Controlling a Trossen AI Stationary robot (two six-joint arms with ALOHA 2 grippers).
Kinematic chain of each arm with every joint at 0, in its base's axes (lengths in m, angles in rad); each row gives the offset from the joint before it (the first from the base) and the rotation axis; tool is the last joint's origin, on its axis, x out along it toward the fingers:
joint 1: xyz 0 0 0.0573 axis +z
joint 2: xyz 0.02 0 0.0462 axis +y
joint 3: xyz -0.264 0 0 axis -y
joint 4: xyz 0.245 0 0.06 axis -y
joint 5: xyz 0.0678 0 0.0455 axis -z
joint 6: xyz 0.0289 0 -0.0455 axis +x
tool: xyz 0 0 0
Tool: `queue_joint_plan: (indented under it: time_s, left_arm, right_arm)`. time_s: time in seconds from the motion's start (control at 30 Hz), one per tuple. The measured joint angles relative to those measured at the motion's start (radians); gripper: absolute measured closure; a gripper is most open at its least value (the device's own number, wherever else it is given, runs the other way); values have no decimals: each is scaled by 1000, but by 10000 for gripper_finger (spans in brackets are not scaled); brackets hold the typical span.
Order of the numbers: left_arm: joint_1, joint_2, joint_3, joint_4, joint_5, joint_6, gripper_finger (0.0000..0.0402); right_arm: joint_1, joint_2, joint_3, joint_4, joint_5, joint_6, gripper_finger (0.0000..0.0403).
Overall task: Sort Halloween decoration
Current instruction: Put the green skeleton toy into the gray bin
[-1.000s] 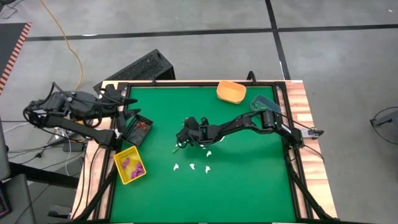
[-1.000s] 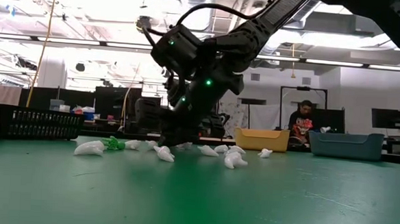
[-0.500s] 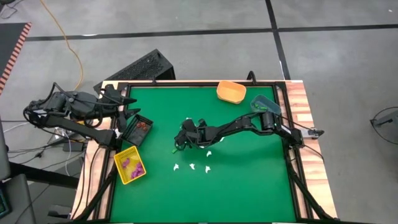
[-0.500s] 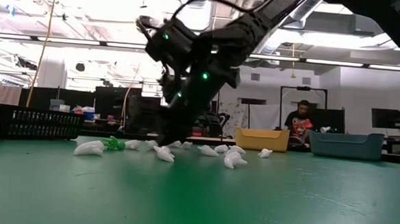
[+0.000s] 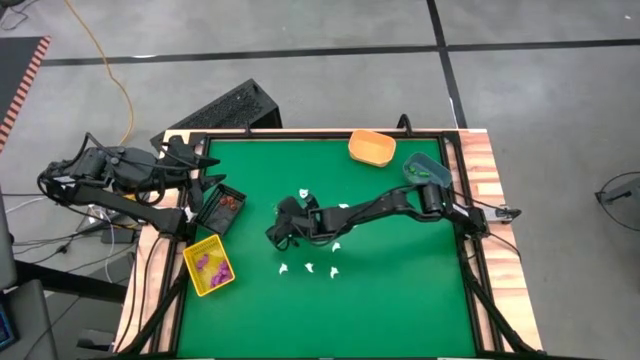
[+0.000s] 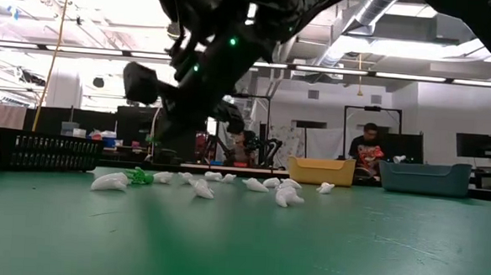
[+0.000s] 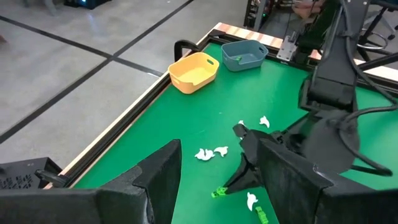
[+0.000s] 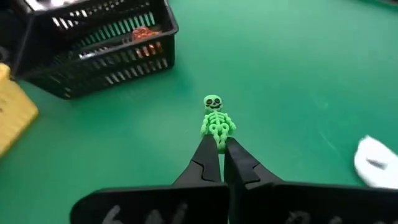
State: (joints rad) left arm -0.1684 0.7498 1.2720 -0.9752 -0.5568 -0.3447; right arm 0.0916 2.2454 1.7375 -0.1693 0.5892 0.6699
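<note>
My right gripper [image 8: 222,149] is shut on a small green skeleton [image 8: 216,119] and hangs above the green mat left of centre [image 5: 275,238]. It also shows in the left wrist view [image 7: 227,190] and raised in the low view [image 6: 154,141]. Several white trinkets [image 5: 308,268] [image 6: 201,186] lie loose on the mat, and a green one [image 6: 140,176] lies among them. My left gripper [image 5: 205,170] waits open at the table's left edge, above the black basket. My right gripper pinches the skeleton's leg end [image 8: 219,142] between its two fingertips. The fingers slant down toward the table's left side. The skeleton sticks out beyond the tips in line with the fingers, skull farthest from them, lifted clear of the mat.
A black basket [image 5: 220,205] with reddish-brown pieces and a yellow bin [image 5: 208,266] with purple pieces stand at the left edge. An orange bin [image 5: 371,147] and a blue bin [image 5: 424,168] stand at the far right. A person [image 6: 368,152] sits in the room behind.
My right gripper has risen from the mat among the trinkets and swung toward the table's left edge. It carries the green skeleton, now lifted clear. The white trinkets stay where they were.
</note>
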Motion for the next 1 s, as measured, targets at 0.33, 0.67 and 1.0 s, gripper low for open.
queue_joint_plan:
  time_s: [0.33, 0.67, 1.0]
  left_arm:
    - [0, -13, 0, 0, 0, 0, 202]
    - [0, -19, 0, -2, 0, -27, 202]
    - [0, -19, 0, -5, -10, -37, 202]
  right_arm:
    - [-29, -76, 4, -337, 62, 228, 403]
    - [-138, -198, -97, -426, 3, 104, 403]
    - [-286, -616, -569, -305, -16, 127, 403]
